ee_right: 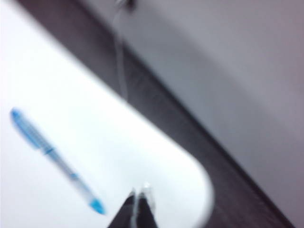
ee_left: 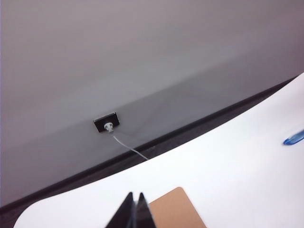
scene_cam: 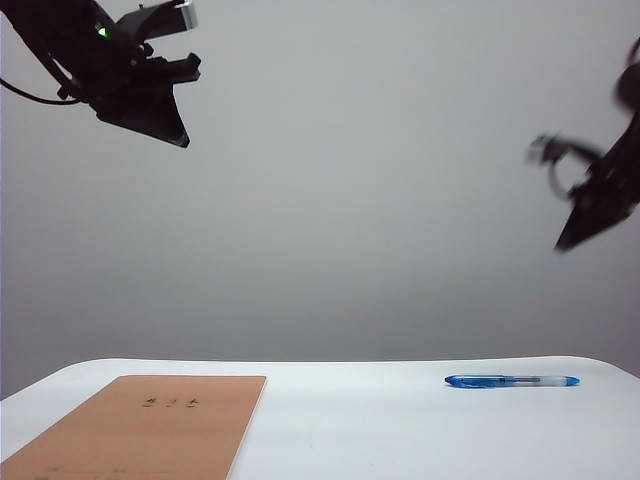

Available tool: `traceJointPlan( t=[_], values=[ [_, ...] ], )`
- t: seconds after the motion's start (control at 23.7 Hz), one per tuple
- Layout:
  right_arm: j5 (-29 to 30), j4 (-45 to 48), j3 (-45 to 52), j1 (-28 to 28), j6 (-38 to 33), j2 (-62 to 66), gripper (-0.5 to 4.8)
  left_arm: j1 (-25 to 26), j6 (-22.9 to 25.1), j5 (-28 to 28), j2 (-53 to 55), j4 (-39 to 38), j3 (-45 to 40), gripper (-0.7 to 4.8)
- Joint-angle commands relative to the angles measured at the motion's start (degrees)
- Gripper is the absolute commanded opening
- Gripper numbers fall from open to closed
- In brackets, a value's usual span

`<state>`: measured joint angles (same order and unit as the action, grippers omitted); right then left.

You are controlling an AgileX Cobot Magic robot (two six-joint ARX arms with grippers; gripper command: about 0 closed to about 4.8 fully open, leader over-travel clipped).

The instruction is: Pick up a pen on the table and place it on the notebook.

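Notebook (scene_cam: 140, 430) at table (scene_cam: 400, 440) front-left edge; pen (scene_cam: 512, 381) far right; left tool (scene_cam: 178, 137), right tool (scene_cam: 566, 240) closed, aloft.

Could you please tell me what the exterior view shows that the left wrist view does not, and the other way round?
Only the exterior view shows both arms raised above the table, the right gripper blurred, and the whole pen. Only the left wrist view shows a wall socket with its cable, and the left gripper shut. Both show the notebook and the white table; the wrist view catches only the pen's end.
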<state>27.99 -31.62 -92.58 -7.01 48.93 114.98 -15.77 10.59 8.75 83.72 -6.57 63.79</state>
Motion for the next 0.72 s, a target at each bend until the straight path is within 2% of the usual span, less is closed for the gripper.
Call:
traceJointPlan(
  t=[0.04, 0.08, 0.13, 0.17, 0.25, 0.3, 0.38, 0.42, 0.46, 0.59, 0.68, 0.72],
  values=[
    [-2.36, -4.24, -0.22, 4.79, 5.40, 3.56, 0.83, 0.00, 0.15, 0.50, 0.17, 0.66, 0.33, -0.05],
    [-6.51, -5.75, -0.22, 7.32, 8.72, 5.42, 1.35, 0.00, 0.28, 0.50, 0.15, 0.70, 0.33, -0.05],
    [-9.16, -6.21, -0.22, 8.50, 10.12, 6.19, 1.58, 0.00, 0.61, 0.50, 0.15, 0.68, 0.33, -0.05],
    [-13.86, -6.99, -0.22, 10.75, 13.59, 7.72, 2.09, 0.00, 1.07, 0.50, 0.17, 0.63, 0.33, -0.05],
    [-14.95, -7.87, -0.22, 12.66, 17.00, 9.16, 2.55, -0.02, 1.25, 0.50, 0.17, 0.68, 0.31, -0.05],
    [-15.04, -7.85, -0.24, 13.16, 17.40, 9.51, 2.58, -0.02, 1.25, 0.52, 0.17, 0.66, 0.31, -0.05],
    [-15.28, -7.69, -0.26, 13.22, 17.99, 9.90, 2.98, -0.02, 1.25, 0.52, 0.17, 0.59, 0.31, -0.05],
    [-15.76, -7.54, -0.26, 13.29, 18.75, 9.97, 3.33, 0.00, 1.25, 0.52, 0.17, 0.59, 0.31, -0.05],
    [-16.66, -6.73, -0.26, 13.22, 19.34, 10.21, 4.05, 0.00, 1.22, 0.55, 0.17, 0.57, 0.31, -0.05],
    [-16.92, -5.05, -0.31, 12.76, 22.56, 10.23, 4.20, -0.02, 1.22, 1.27, 0.17, 0.59, 0.31, -0.05],
    [-17.59, -3.78, -0.33, 12.74, 25.09, 10.23, 4.16, -0.02, 1.40, 5.27, 0.17, 0.66, 0.31, -0.05],
    [-17.55, -3.50, -0.33, 12.74, 26.16, 10.27, 3.85, -0.02, 2.29, 8.48, 0.17, 0.61, 0.31, -0.05]
  ],
)
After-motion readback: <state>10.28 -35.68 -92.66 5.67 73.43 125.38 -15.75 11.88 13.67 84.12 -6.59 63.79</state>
